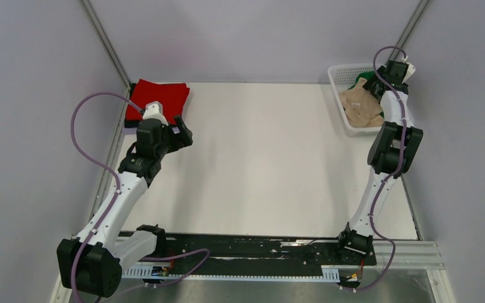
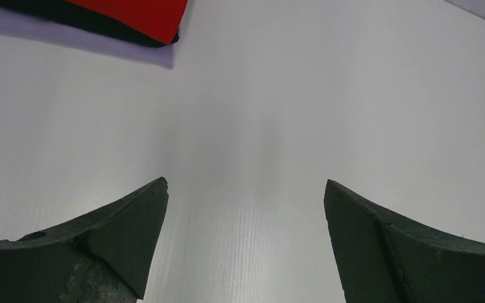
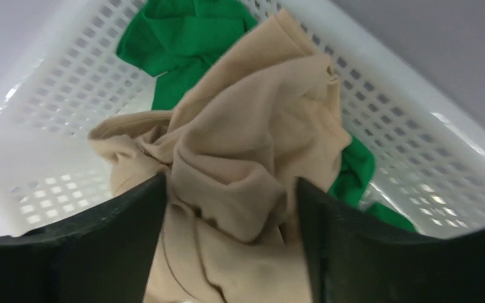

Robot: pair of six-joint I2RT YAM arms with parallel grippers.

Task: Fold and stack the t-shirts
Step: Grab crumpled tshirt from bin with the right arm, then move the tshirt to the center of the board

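A folded red t-shirt [image 1: 160, 98] tops a stack at the table's far left. In the left wrist view the red shirt [image 2: 145, 16] lies on a dark layer [image 2: 120, 31] and a lavender one [image 2: 158, 57]. My left gripper [image 1: 183, 136] is open and empty over bare table just right of the stack [image 2: 246, 183]. A crumpled beige t-shirt [image 1: 360, 107] and a green t-shirt [image 1: 363, 77] lie in the white basket [image 1: 338, 72]. My right gripper [image 1: 371, 88] is down in the basket, its open jaws [image 3: 230, 180] astride a fold of the beige shirt [image 3: 259, 126]. The green shirt [image 3: 183, 38] lies beneath it.
The white table [image 1: 259, 164] spreads between the stack and the basket. The basket's perforated wall [image 3: 57, 95] surrounds the right gripper. Grey walls close in the back and both sides. A black rail [image 1: 246, 246] with the arm bases runs along the near edge.
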